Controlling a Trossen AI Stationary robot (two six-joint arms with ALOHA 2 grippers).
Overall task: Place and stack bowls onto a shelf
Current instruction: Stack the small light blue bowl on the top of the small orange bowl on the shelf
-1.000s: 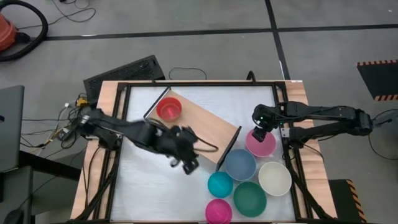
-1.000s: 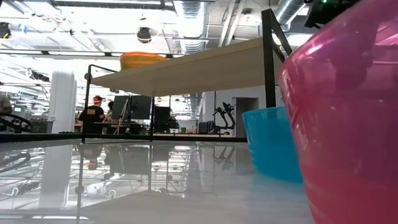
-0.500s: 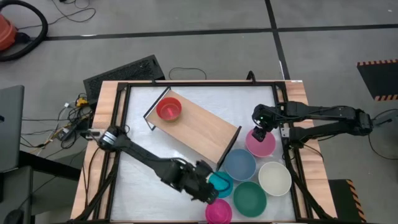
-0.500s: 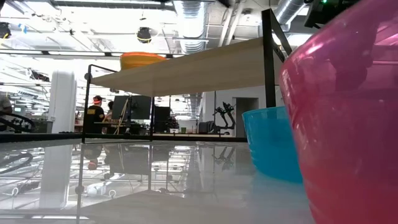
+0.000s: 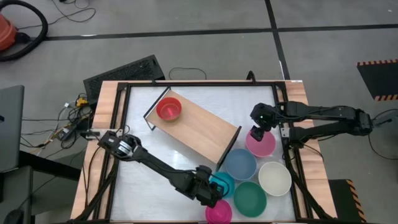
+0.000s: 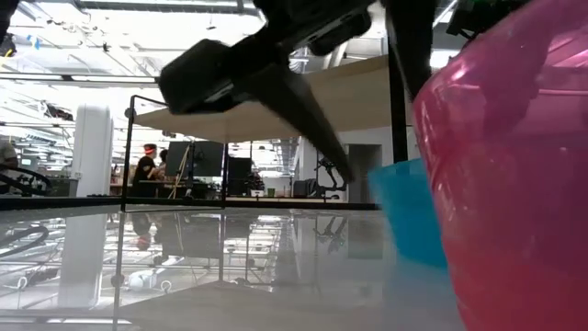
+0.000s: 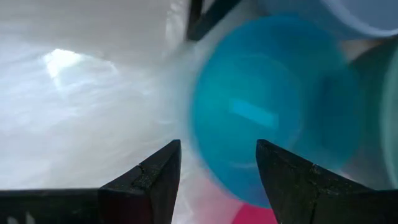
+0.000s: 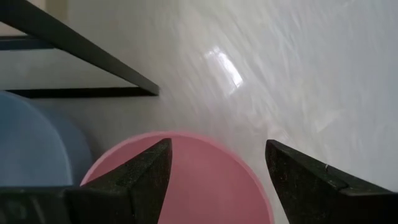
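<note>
— Left tool (image 5: 211, 190)?
— Came down within a second, now at the teal bowl (image 5: 221, 183), fingers spread (rim not pinched).
— Right tool (image 5: 256, 130)?
— Spread, waiting over pink bowl (image 5: 261, 144). Shelf (image 5: 199, 127) holds one red bowl (image 5: 168, 109).

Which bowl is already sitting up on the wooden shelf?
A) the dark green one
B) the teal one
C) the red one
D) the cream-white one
C: in the high view, the red bowl is the only bowl on the shelf; all the other bowls are down on the white tabletop.
</note>
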